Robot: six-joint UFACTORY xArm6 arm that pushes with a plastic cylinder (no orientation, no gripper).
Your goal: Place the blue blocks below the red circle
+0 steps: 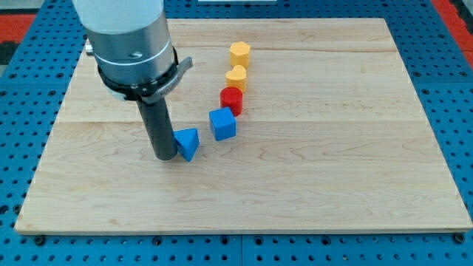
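My tip [165, 157] seemingly touches the blue triangle's [188, 142] left — blue cube [222, 123] upper-right.

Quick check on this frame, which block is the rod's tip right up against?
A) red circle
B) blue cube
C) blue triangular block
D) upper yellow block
C: my tip sits at the left edge of the blue triangular block, apparently touching it, while the blue cube, the red circle and the two yellow blocks lie further toward the view's right and top.
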